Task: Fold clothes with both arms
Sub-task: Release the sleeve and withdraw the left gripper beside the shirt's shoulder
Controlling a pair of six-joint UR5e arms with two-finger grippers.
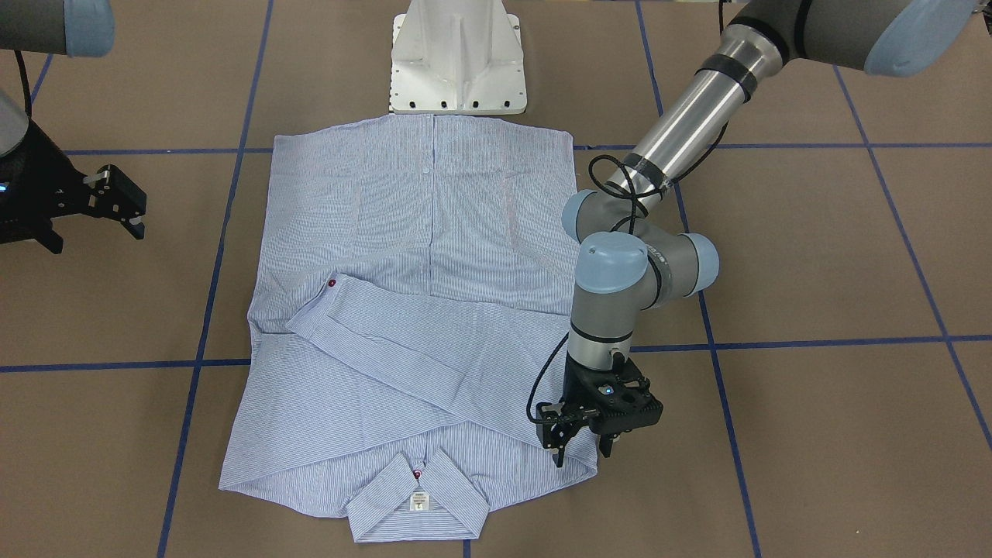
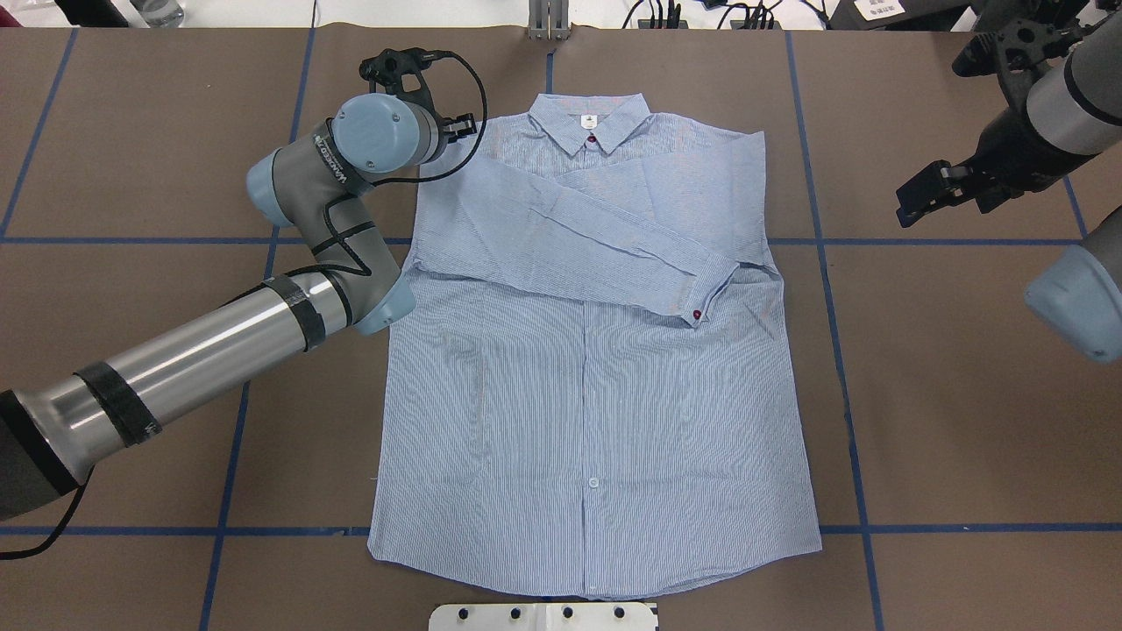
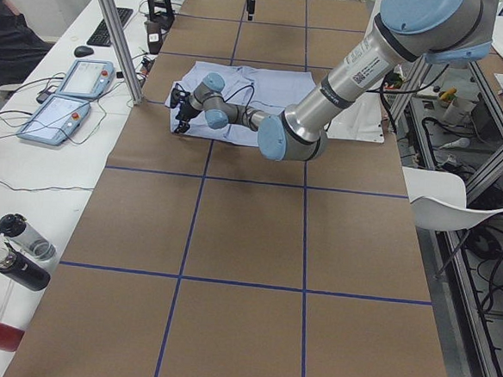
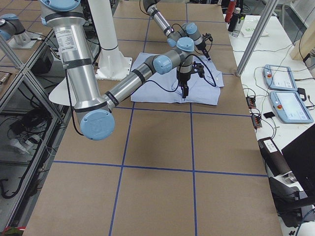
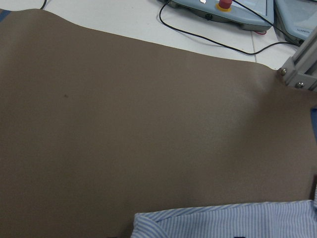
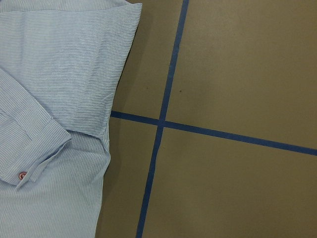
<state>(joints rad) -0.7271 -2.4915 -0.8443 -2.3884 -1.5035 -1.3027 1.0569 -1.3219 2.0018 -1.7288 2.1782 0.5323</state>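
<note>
One light blue-and-white striped shirt lies flat and front-up on the brown tabletop, which is marked into squares by blue tape lines. Its hem lies nearest the white pedestal base. Its collar is at the far end, with the white neck label showing. The sleeve from the robot's left side is folded slantwise across the chest. Its cuff rests near the opposite side seam, and a red button shows on it. The left arm reaches along the shirt's left edge, with its wrist pointing down at a slant at the left shoulder corner beside the collar. The left hand has its two fingers parted, tips low at the shoulder fabric; whether they touch the cloth cannot be told. The left wrist view shows bare tabletop and a striped edge of the shirt at the bottom of the frame. The right arm stands off to the robot's right, well apart from the shirt. The right hand is raised over bare tabletop, fingers spread, holding nothing. The right wrist view looks down on the shirt's right edge, the cuff and a crossing of tape lines.
</note>
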